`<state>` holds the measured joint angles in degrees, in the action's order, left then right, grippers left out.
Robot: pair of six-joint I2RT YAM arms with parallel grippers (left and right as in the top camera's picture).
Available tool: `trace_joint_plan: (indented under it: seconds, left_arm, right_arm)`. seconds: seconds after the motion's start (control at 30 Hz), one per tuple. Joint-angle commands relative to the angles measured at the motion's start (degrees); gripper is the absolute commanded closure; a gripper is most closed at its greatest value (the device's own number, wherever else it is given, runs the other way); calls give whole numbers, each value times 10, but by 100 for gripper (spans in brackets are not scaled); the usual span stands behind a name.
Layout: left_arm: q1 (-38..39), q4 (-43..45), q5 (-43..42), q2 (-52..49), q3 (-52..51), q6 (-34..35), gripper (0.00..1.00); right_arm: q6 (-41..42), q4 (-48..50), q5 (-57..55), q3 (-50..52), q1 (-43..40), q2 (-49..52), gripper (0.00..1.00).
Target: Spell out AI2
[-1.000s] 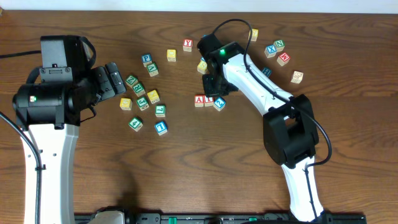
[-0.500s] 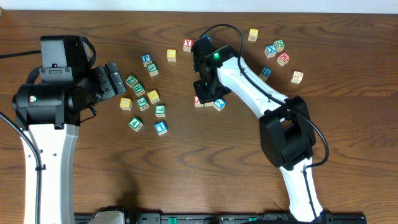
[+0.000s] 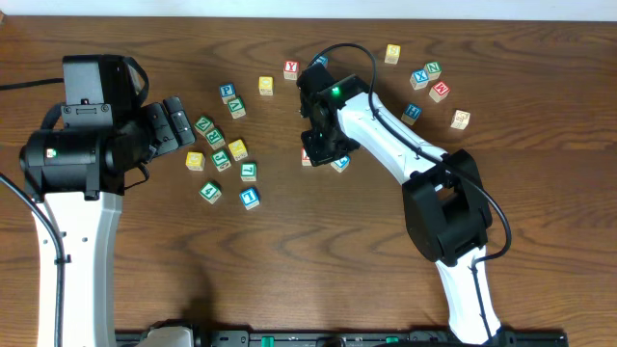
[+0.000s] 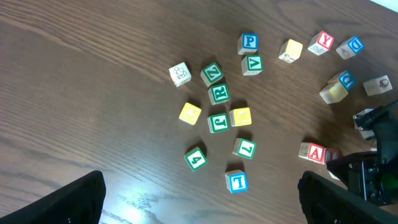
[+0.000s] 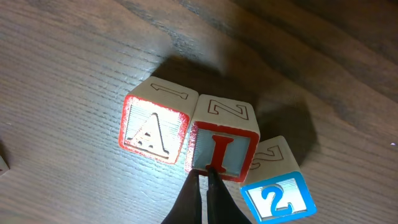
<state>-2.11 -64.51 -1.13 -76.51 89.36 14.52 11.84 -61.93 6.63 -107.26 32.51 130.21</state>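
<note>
In the right wrist view the red A cube (image 5: 154, 129) and the red I cube (image 5: 222, 149) stand side by side, touching. The blue 2 cube (image 5: 278, 198) sits just right of the I cube, turned askew and slightly nearer. My right gripper (image 5: 204, 177) is shut and empty, its tips against the near edge of the I cube. Overhead, the right gripper (image 3: 323, 145) covers the I cube; the A cube (image 3: 308, 155) and 2 cube (image 3: 340, 163) peek out. My left gripper (image 3: 178, 123) hangs open and empty at the left, far from them.
A cluster of loose letter cubes (image 3: 222, 154) lies between the arms, with a blue L cube (image 3: 250, 198) at its near side. A red Y cube (image 3: 291, 69) sits behind the right gripper. More cubes (image 3: 429, 77) lie at the back right.
The right arm has swung left and come down over the row, so its shut gripper now covers the I cube. The left arm has not moved.
</note>
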Motion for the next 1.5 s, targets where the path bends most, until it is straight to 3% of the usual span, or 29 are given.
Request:
trace_joint_plan:
  seconds: [0.0,0.6,1.47]
  left_arm:
    - [-2,-2,7,-5,-2,-10,3]
    - [-2,-2,7,-5,-2,-10,2]
    - [-2,-2,7,-5,-2,-10,2]
  right_arm:
    - [-8,2,-9,10,2,-6,99]
    - [-8,19,13,9,4,-6,99]
    - [-8,-41,-9,23,5,-46,99]
